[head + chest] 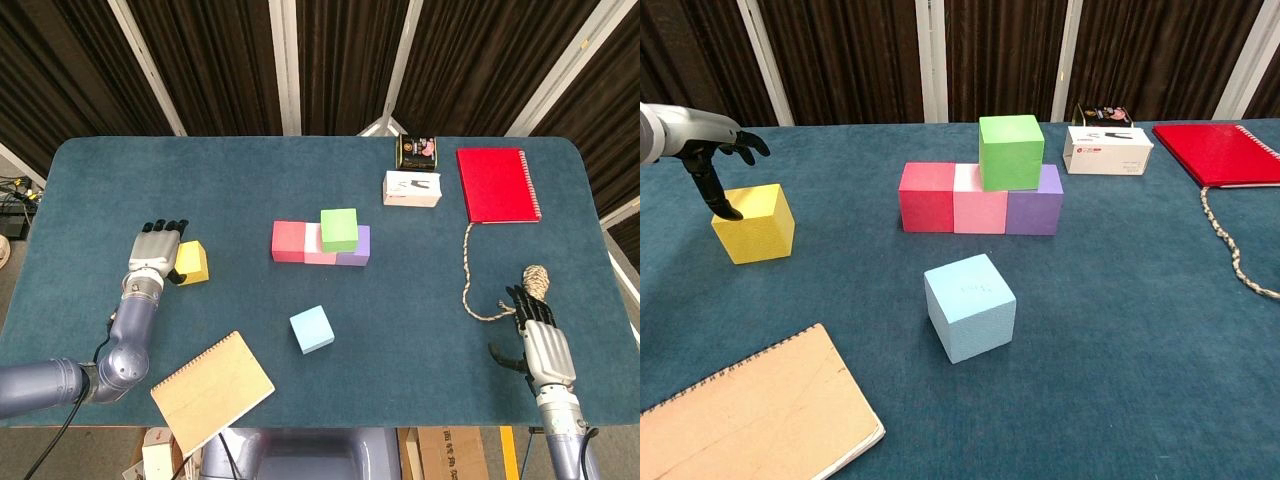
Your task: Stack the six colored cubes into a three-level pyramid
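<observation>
A red cube [927,197], a pink cube [980,199] and a purple cube [1035,205] form a row at mid-table. A green cube [1011,151] rests on top, over the pink and purple ones. The light blue cube [970,306] lies alone in front of the row. At the left, the yellow cube [753,222] sits flat on the table. My left hand [710,150] hovers over its left edge with fingers spread, the thumb just at the cube's top corner. My right hand [540,340] hovers at the near right, holding nothing.
A tan notebook [212,390] lies at the near left edge. At the back right are a white box [412,188], a dark tin [418,152] and a red notebook [495,184]. A rope [472,285] trails toward my right hand.
</observation>
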Robot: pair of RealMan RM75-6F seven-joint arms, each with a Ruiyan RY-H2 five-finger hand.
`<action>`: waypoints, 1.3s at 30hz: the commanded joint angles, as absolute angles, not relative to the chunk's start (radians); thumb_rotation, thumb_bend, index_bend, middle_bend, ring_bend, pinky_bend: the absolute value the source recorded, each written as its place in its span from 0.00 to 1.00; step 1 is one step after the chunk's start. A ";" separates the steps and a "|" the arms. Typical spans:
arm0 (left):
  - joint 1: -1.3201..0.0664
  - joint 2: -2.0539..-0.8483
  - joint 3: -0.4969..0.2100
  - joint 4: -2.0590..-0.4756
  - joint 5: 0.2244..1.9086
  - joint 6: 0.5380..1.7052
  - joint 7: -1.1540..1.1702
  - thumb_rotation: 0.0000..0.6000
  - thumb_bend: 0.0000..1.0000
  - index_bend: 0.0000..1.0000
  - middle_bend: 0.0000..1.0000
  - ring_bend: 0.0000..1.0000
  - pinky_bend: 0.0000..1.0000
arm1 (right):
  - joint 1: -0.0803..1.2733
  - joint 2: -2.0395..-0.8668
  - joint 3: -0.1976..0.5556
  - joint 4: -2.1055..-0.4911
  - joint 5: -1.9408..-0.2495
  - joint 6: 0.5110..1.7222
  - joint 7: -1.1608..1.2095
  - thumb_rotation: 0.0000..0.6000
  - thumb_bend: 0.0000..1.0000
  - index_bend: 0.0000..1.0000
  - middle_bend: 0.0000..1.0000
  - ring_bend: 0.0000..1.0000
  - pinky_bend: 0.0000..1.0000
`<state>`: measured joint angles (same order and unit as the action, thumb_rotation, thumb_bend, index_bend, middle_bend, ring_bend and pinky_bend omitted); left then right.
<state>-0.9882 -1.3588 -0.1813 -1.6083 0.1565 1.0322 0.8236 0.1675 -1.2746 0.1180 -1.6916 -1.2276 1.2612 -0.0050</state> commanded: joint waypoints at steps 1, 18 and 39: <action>-0.990 -1.331 -0.179 -1.641 0.163 1.017 0.823 1.00 0.33 0.05 0.05 0.00 0.00 | 0.168 -1.275 0.116 -1.692 -1.228 1.260 -0.006 1.00 0.34 0.04 0.02 0.00 0.00; -0.695 -1.185 -0.011 -1.691 1.066 1.190 0.373 1.00 0.33 0.09 0.06 0.00 0.00 | 0.168 -1.263 0.109 -1.707 -1.237 1.253 0.004 1.00 0.34 0.04 0.02 0.00 0.00; -0.590 -1.291 -0.083 -1.602 0.980 1.159 0.284 1.00 0.31 0.07 0.09 0.00 0.00 | 0.183 -1.266 0.109 -1.690 -1.223 1.215 0.024 1.00 0.34 0.04 0.02 0.00 0.00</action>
<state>-0.5825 -1.2794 -0.0574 -1.5784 1.0272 1.1785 0.2403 0.1815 -1.2649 0.1088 -1.6917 -1.2241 1.2169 0.0230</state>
